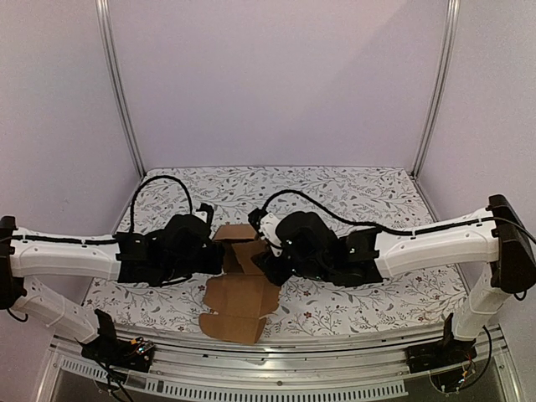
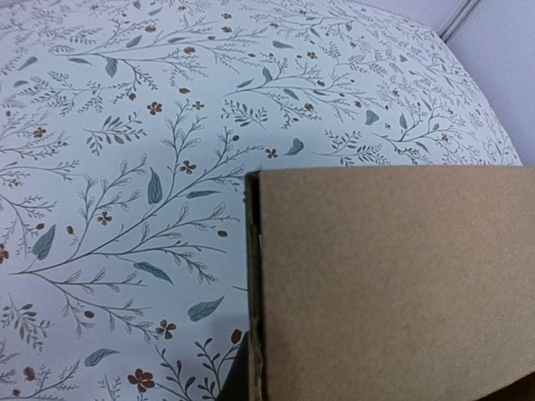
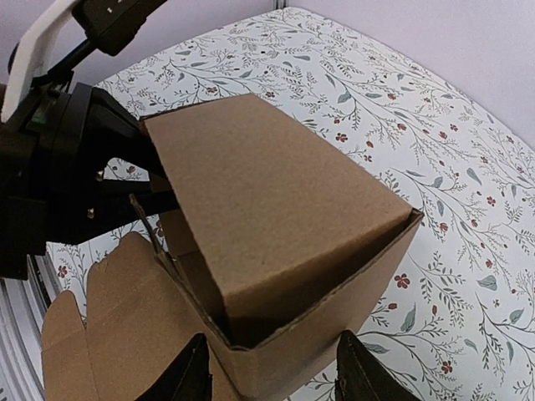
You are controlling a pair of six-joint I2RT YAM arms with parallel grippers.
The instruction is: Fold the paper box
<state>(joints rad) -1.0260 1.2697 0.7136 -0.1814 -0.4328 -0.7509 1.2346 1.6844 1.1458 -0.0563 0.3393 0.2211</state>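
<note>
The paper box [image 1: 240,255] is brown cardboard, partly folded, and sits mid-table between both arms, with flat flaps [image 1: 239,306] spread toward the near edge. In the right wrist view the box [image 3: 267,192] has a lid panel tilted down into its raised walls. My left gripper [image 1: 211,247] is shut on the box's left wall. In its own view a cardboard panel [image 2: 393,284] fills the lower right and hides the fingers. My right gripper [image 3: 274,380] is open, with its fingertips [image 3: 191,376] either side of the near corner of the box.
The table wears a floral cloth [image 1: 352,193]. Metal frame posts [image 1: 121,92] stand at the back corners and a rail [image 1: 276,343] runs along the near edge. Black cables [image 1: 159,180] loop above both wrists.
</note>
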